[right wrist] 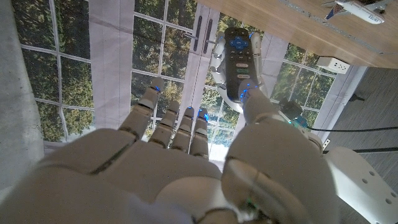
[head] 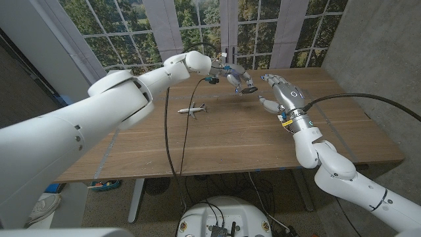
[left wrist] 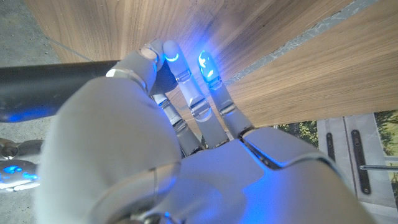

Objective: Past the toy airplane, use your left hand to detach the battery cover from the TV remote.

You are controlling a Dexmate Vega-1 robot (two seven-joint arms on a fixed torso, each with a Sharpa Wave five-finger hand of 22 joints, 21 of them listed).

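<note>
Your left hand (head: 235, 78), upper centre beyond the airplane (head: 192, 109), grips the remote (right wrist: 239, 59); your right hand (head: 281, 92) waits spread, empty.

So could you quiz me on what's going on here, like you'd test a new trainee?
1. True or false: the toy airplane lies on the table, nearer the robot than the TV remote.
2. What holds the TV remote? A) the left hand; B) a person's hand; C) nothing, it lies flat on the wood.
3. Fill in: the right hand holds nothing, and its fingers are spread ____.

Key: 1 true; 2 A; 3 apart.
</note>
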